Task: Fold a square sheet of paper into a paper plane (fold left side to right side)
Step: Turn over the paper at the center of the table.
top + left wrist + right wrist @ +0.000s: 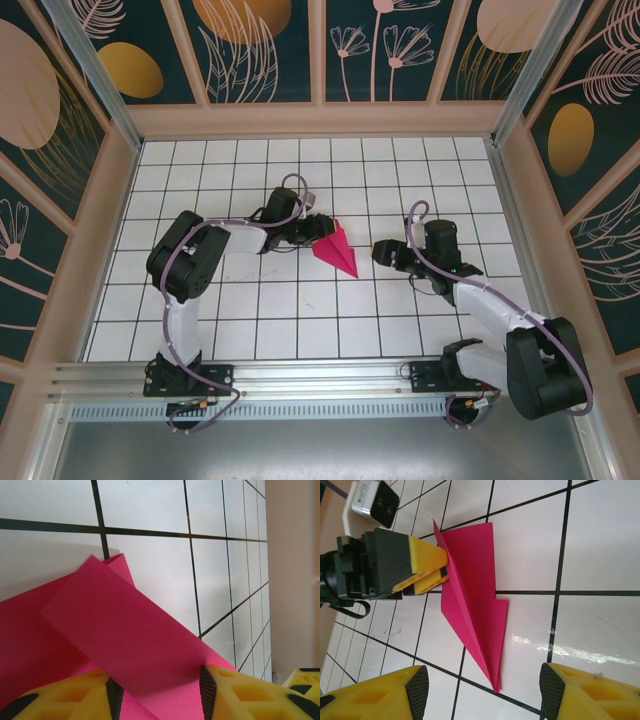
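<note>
- Counter [300, 320] of glossy white tiles with black grid lines carries the scene, with the two arms bolted at its near edge.
- The left arm reaches from the left side towards the middle, and the left hand [316, 228] sits at the left edge of a thin magenta-pink paper dart [338, 250].
- In the left wrist view, a raised flap of the paper dart [125, 630] runs down between the yellow fingers [75, 697] of the left hand [157, 682]. They stand partly apart, and I cannot tell whether they pinch the flap.
- In the right wrist view, the left hand [440, 571] touches the paper dart [472, 595] at the raised crease near its wide end. A small white camera [372, 500] sits on that wrist.
- The paper dart lies at the middle of the counter between the two hands, its wide end by the left hand and its point aimed towards the near edge, slightly right.
- The right hand [385, 252] is just right of the dart and apart from it.
- The right hand [485, 690] is released, its yellow fingers [380, 700] spread wide and grasping nothing, with the dart's point on the counter just ahead of the gap.
</note>
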Controlling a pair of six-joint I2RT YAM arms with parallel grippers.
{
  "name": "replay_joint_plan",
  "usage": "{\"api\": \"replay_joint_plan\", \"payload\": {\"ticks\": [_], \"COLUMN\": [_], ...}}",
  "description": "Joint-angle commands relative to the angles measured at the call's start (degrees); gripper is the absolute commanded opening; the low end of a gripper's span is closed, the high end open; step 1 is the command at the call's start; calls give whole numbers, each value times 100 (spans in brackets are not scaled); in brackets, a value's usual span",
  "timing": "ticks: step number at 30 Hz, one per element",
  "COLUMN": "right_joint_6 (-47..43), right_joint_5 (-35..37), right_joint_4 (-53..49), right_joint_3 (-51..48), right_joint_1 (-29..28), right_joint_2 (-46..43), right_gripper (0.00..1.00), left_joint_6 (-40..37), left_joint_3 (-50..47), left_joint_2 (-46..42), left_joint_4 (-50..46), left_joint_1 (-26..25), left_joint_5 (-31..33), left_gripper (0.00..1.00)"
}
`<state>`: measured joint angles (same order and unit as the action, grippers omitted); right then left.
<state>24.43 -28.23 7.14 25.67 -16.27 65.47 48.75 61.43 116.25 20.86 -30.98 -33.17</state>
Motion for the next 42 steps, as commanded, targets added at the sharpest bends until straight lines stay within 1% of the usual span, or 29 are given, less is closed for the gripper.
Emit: {"api": "replay_joint_plan", "payload": {"ticks": [1, 2, 3, 6, 8, 11, 13, 16, 20, 24, 26, 28, 32, 37, 42], "right_joint_6": [77, 124, 187, 485, 811, 1408, 1661, 1833, 2075, 2485, 2575, 2576, 2507, 2581, 2642], "right_joint_5": [-149, -207, -285, -682, -1043, -1551, -1837, -2282, -2898, -3371, -3500, -3566, -3539, -3379, -3320], "right_joint_4": [159, 228, 314, 751, 1231, 2097, 2494, 2869, 3491, 4460, 4745, 4934, 5105, 5209, 5311], "right_joint_3": [-129, -160, -212, -428, -645, -1006, -1146, -1173, -1129, -1033, -907, -740, -403, 77, 496], "right_joint_1": [100, 127, 184, 402, 626, 996, 1183, 1361, 1426, 1408, 1353, 1219, 821, 403, 122], "right_joint_2": [-191, -232, -284, -433, -548, -687, -757, -757, -663, -431, -321, -227, 43, 687, 1152], "right_gripper": [66, 67, 69, 76, 83, 94, 99, 99, 99, 99, 99, 99, 99, 99, 99], "left_joint_6": [82, 82, 95, 131, 105, 9, -64, -170, -200, -50, 108, 274, 487, 728, 758], "left_joint_3": [255, 287, 310, 326, 326, 389, 471, 660, 914, 1090, 1093, 1052, 896, 698, 582], "left_joint_2": [203, 238, 256, 220, 100, -174, -392, -777, -1280, -1706, -1772, -1986, -2118, -2168, -2168], "left_joint_4": [173, 180, 204, 350, 401, 329, 228, 51, -65, 36, 215, 435, 737, 1140, 1187], "left_joint_1": [-30, -22, -24, -25, -26, -20, -29, -28, -22, -28, -23, -26, -29, -47, -74], "left_joint_5": [-173, -186, -205, -234, -252, -207, -173, -122, -157, -368, -539, -714, -921, -1256, -1319], "left_gripper": [42, 41, 37, 25, 17, 9, 6, 6, 6, 7, 7, 8, 8, 8, 8]}}
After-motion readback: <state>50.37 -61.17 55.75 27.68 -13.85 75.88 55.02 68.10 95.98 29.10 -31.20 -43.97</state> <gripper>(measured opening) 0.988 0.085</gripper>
